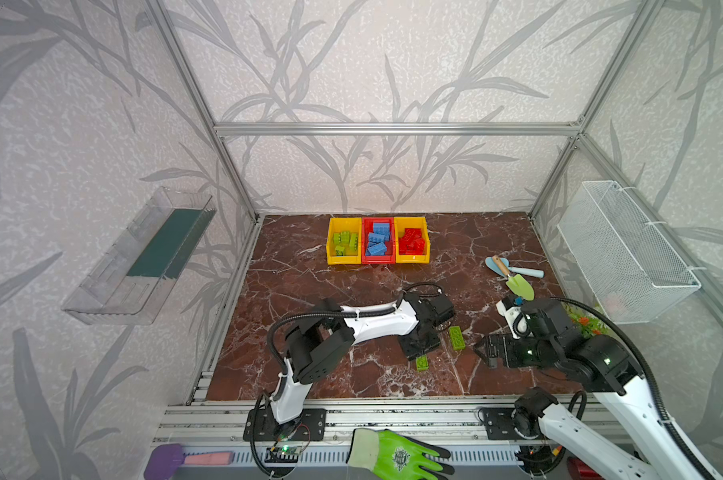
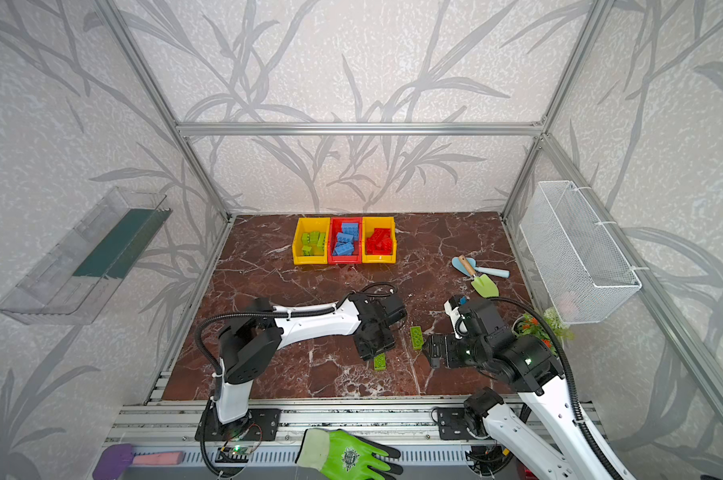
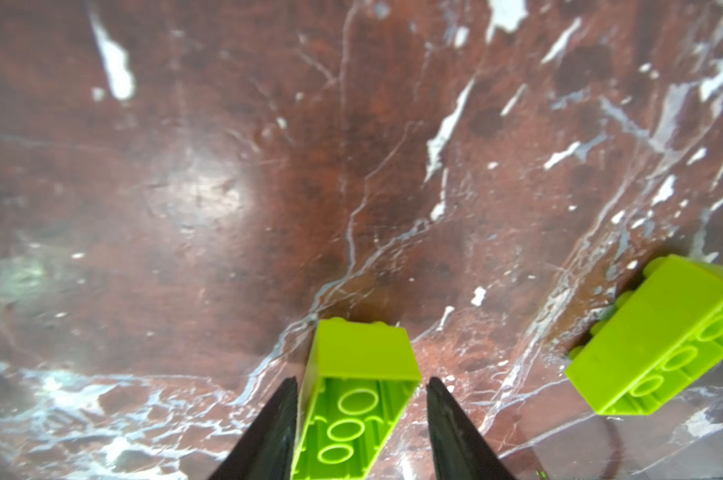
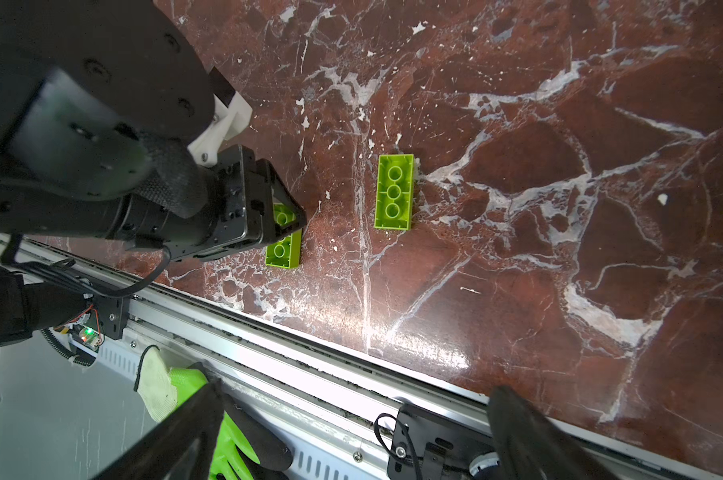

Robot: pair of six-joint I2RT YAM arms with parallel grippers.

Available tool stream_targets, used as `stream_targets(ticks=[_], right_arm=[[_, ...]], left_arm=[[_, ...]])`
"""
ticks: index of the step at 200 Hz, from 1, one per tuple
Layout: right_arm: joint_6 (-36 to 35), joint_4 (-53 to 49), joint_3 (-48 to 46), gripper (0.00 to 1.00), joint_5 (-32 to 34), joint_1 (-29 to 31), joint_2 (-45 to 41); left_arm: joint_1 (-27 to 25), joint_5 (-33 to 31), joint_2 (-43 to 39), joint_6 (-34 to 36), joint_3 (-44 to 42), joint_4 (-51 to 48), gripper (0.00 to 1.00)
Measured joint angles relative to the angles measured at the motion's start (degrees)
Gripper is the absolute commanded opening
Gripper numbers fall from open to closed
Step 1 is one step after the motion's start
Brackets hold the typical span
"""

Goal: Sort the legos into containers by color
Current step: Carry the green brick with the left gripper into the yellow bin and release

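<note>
Left arm (image 1: 376, 322) stretches low over the table (image 1: 310, 291). The left gripper (image 3: 360, 380) points down, jaws straddling a studs-down green lego (image 3: 351, 428), not yet clamped. A second lego (image 4: 394, 192) lies beside it. The right gripper (image 4: 357, 388) hovers nearby, jaws wide.

In both top views, seen from high above the front rail, facing down and toward 12 o'clock, far enough to take in the whole bench (image 1: 310, 291). From the left wrist, seen very near, along the left gripper (image 3: 362, 380). From the right wrist, seen from higher, facing down and toward 9 o'clock. Shared by all four views, near 5 o'clock on the bench: one lime brick (image 3: 364, 357) at the left gripper and a second lime brick (image 4: 394, 191) beside it.
</note>
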Motion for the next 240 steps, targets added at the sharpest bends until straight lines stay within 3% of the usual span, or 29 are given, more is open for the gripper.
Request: stream_targets(ticks=[54,69,94,150,192,240], right_arm=[[0.3,-0.1,-0.1,0.99,0.0,0.0,-0.8],[0.4,-0.1,-0.2,0.99,0.1,0.0,-0.8],[0.6,-0.2,-0.2,0.99,0.5,0.0,-0.8],[0.7,-1.0,0.5,1.0,1.6,0.0,-0.3],[0.6,-0.9,3.1,1.0,3.3,0.0,3.3],[0.7,2.8,7.6,1.0,4.9,-0.1,14.3]], left_arm=[[0.0,2.3,1.9,2.8,0.5,-2.1,0.45],[0.0,2.8,3.1,4.3,2.3,-3.3,0.39],[0.0,3.8,4.2,6.7,4.1,-4.4,0.15],[1.8,3.5,4.4,11.4,5.0,-7.5,0.1],[12.8,0.6,2.3,17.0,8.5,-12.6,0.1],[31.1,-7.9,1.9,26.7,25.9,-18.6,0.11]])
